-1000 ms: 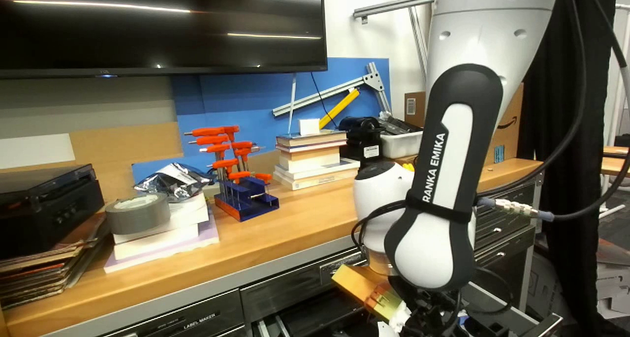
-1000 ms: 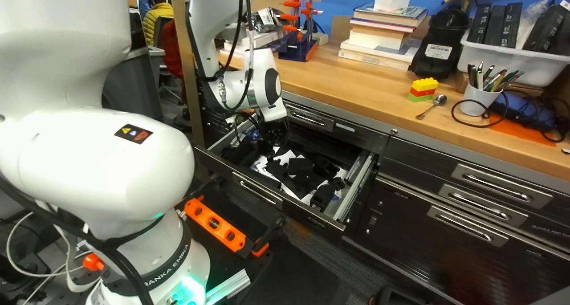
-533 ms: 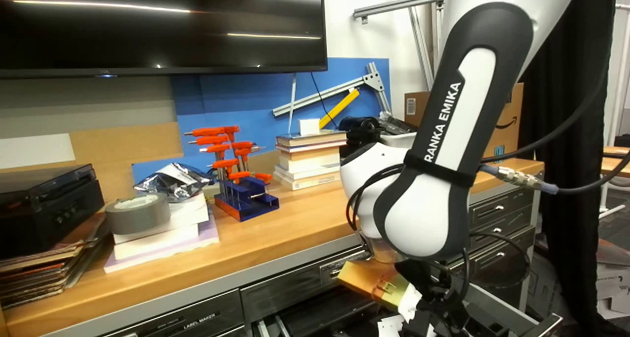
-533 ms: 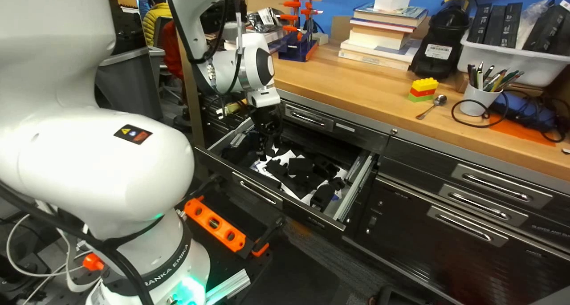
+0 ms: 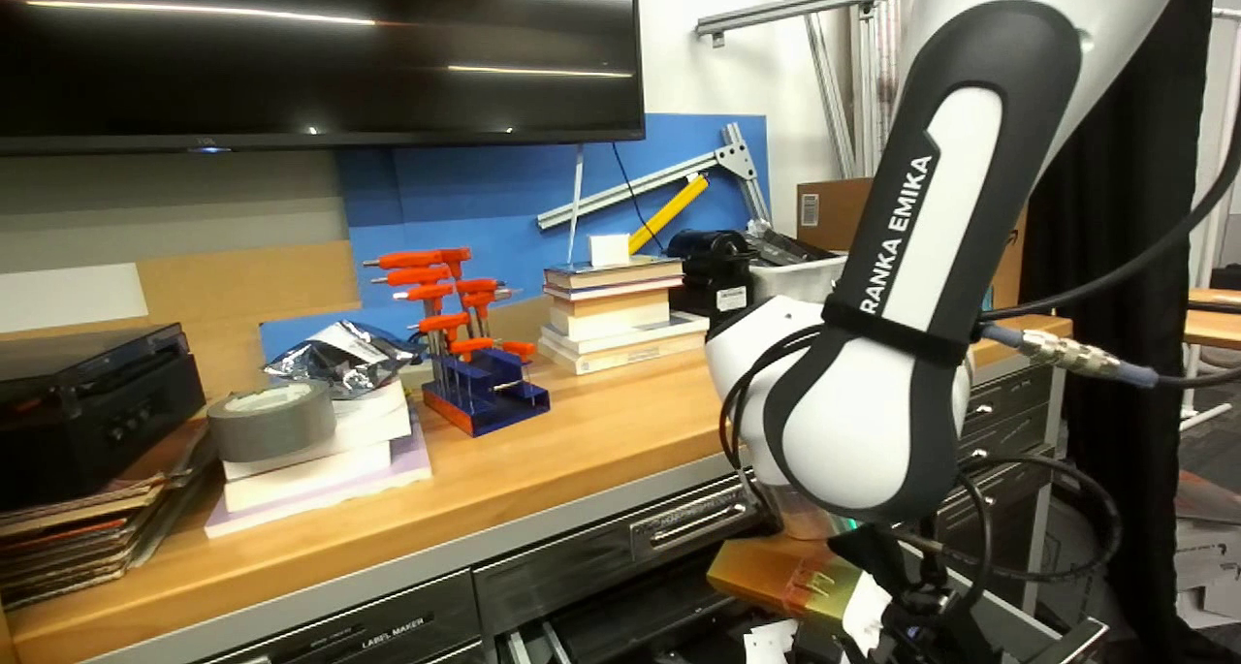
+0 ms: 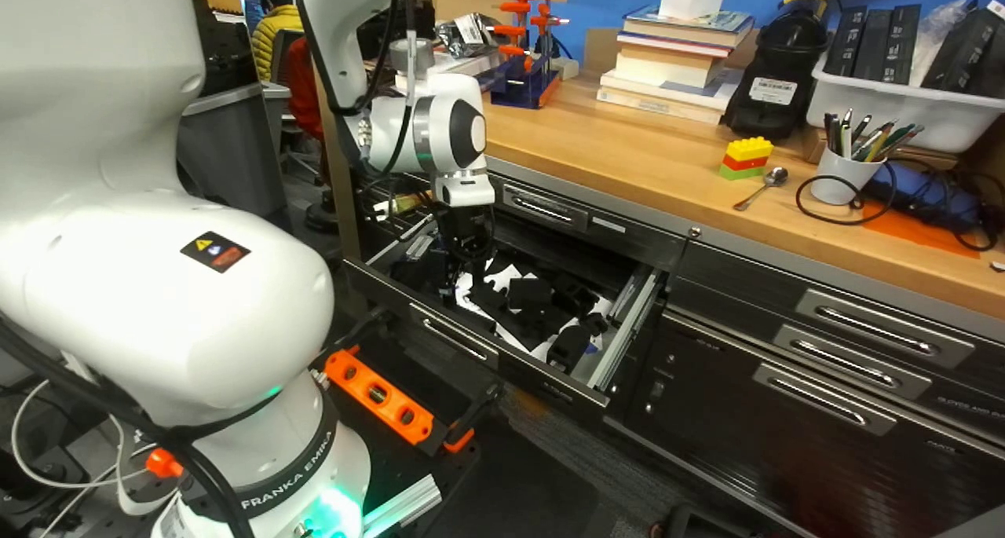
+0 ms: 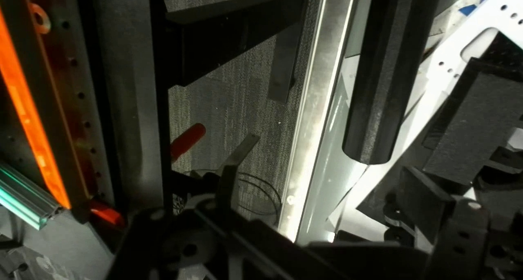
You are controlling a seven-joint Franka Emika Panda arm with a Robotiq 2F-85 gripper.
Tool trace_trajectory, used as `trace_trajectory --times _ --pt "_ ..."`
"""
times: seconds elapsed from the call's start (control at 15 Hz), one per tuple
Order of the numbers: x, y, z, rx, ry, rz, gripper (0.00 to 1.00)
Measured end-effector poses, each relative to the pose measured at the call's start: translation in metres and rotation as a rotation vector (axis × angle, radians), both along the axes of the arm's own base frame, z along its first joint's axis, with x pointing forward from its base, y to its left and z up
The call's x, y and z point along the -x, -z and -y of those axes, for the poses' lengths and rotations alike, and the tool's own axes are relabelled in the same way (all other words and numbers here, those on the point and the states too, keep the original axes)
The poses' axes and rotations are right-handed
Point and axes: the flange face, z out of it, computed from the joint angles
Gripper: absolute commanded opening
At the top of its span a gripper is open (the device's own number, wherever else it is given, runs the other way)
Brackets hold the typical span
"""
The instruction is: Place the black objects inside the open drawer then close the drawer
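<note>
The drawer (image 6: 550, 385) stands pulled out below the worktop. Several black objects lie inside it on white sheets, among them a flat block (image 6: 530, 293) and a rounded piece (image 6: 569, 343) by the right side. In the wrist view a long black piece (image 7: 380, 88) lies along the front wall, with a blocky one (image 7: 470, 124) beside it. My gripper (image 7: 331, 157) points down at the drawer's left front part, jaws wide apart and nothing held. One finger (image 7: 231, 178) appears over the floor outside the front wall, the other finger (image 7: 427, 202) over the contents. Fingertip depth cannot be told.
The wooden worktop (image 6: 628, 161) overhangs the drawer's back, carrying books (image 6: 667, 59) and a red-handled tool rack (image 6: 526, 75). An orange level (image 6: 381, 397) lies on the black platform before the drawer. A post (image 6: 338, 177) stands left of the drawer.
My gripper has shifted from deeper in the drawer toward its front wall and now points more steeply down. The jaws stay open; the drawer and its contents look the same.
</note>
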Motion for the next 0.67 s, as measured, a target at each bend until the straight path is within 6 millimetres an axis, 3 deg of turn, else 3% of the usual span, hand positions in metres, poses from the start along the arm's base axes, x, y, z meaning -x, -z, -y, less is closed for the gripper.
trace_trajectory --times 0.67 --pt "0.013 0.043 0.034 -0.161 0.064 -0.039 1.00"
